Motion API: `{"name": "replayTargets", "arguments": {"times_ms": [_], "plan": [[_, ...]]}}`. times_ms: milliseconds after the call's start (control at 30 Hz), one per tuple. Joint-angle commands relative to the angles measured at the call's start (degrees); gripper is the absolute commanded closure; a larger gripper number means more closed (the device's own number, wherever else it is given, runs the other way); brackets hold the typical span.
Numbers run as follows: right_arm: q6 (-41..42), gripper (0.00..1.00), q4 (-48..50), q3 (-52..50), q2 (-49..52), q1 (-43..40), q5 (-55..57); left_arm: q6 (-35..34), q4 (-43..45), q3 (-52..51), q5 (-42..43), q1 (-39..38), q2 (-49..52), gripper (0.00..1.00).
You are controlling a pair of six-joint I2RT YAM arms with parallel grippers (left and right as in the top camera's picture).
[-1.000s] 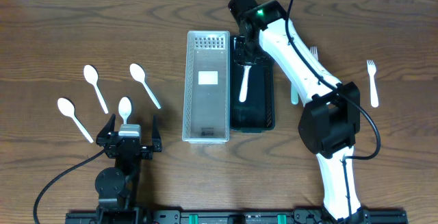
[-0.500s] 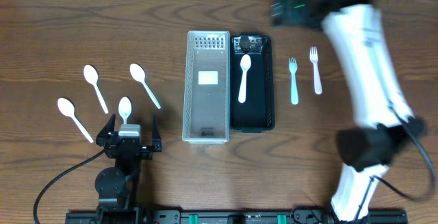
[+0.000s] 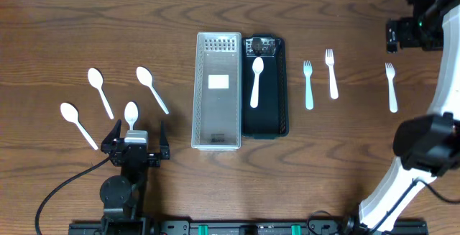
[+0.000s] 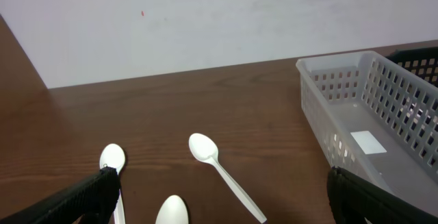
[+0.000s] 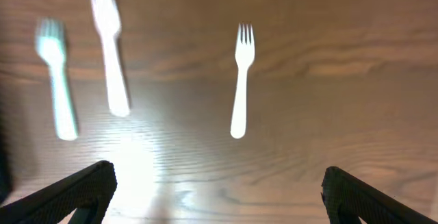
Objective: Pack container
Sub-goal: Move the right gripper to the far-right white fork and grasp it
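Note:
A black container (image 3: 277,113) stands mid-table with one white spoon (image 3: 255,81) lying in it. A clear perforated basket (image 3: 218,120) sits against its left side. Several white spoons (image 3: 151,88) lie on the left. Three forks lie on the right: a pale teal one (image 3: 307,84) and two white ones (image 3: 331,73) (image 3: 391,86). My left gripper (image 3: 139,131) rests open near the front edge, over a spoon (image 4: 172,210), with nothing between its fingers. My right gripper (image 3: 406,34) hangs open and empty high at the far right, above the rightmost fork (image 5: 239,80).
The clear basket (image 4: 383,114) holds only a white label. The wooden table's back edge meets a white wall behind it. The right arm's base link stands at the front right (image 3: 424,145).
The right arm has swung from over the black container to the far right, opening and leaving the spoon in the container. The left arm has not moved.

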Motion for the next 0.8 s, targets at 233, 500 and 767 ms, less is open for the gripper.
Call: {"name": "replayTargets", "arguments": {"times_ms": [233, 500, 767], "plan": [[-8.22, 0.01, 1.07, -0.04, 9.42, -6.58, -6.43, 0.79, -2.16, -0.76, 1.20, -0.17, 0.02, 0.02], [-7.56, 0.01, 1.36, -0.04, 18.01, -6.27, -4.46, 0.79, -2.16, -0.76, 1.20, -0.17, 0.02, 0.02], [-8.46, 0.01, 3.17, -0.07, 21.57, -6.60, -4.28, 0.79, -2.19, -0.76, 1.20, -0.17, 0.02, 0.02]]}}
